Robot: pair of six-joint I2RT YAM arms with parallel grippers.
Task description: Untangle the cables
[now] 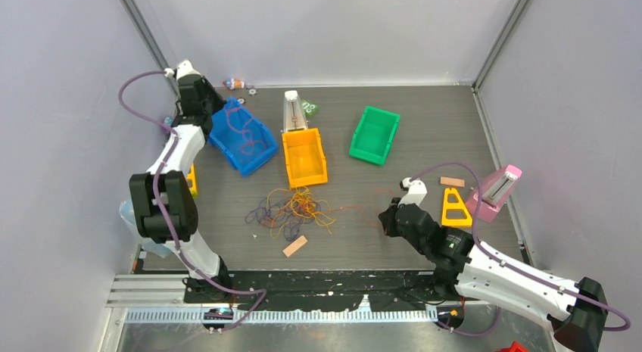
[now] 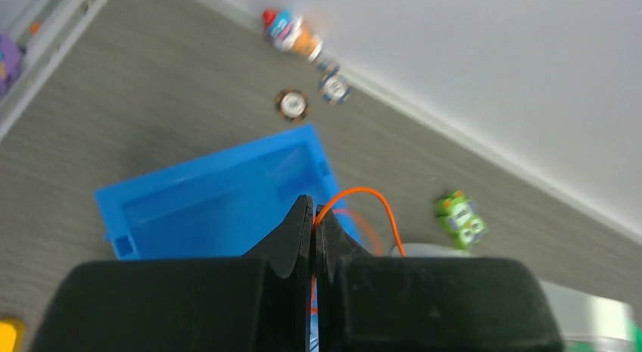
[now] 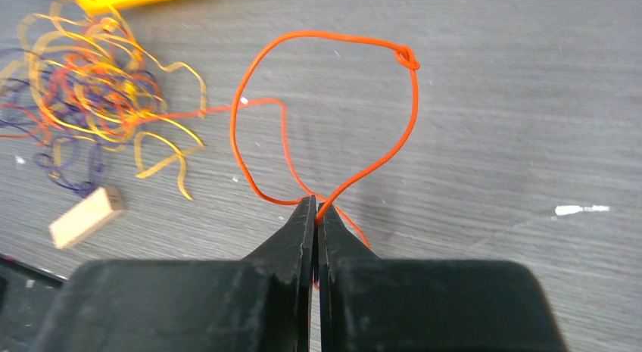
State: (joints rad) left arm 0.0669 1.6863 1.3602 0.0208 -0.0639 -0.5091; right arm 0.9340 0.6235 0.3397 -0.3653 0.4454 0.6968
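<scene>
The cables (image 1: 291,210) lie in a loose tangle of orange, yellow and purple strands on the dark table, in front of the orange bin. My right gripper (image 3: 316,204) is shut on one orange cable (image 3: 412,110), which forms a knotted loop ahead of the fingers and trails back left to the tangle (image 3: 91,87). In the top view this gripper (image 1: 384,216) sits right of the tangle. My left gripper (image 2: 313,208) is shut on another thin orange cable (image 2: 375,194) that arches to the right, above the blue bin (image 2: 197,178). In the top view the left gripper (image 1: 225,108) is at the back left.
The blue bin (image 1: 261,159) holds a few thin strands. An orange bin (image 1: 304,157) and a green bin (image 1: 375,135) stand at the back. A wooden block (image 1: 294,246) lies near the tangle. A yellow triangle (image 1: 454,208) and a pink object (image 1: 496,191) are at the right. Small toys (image 2: 291,30) lie by the back wall.
</scene>
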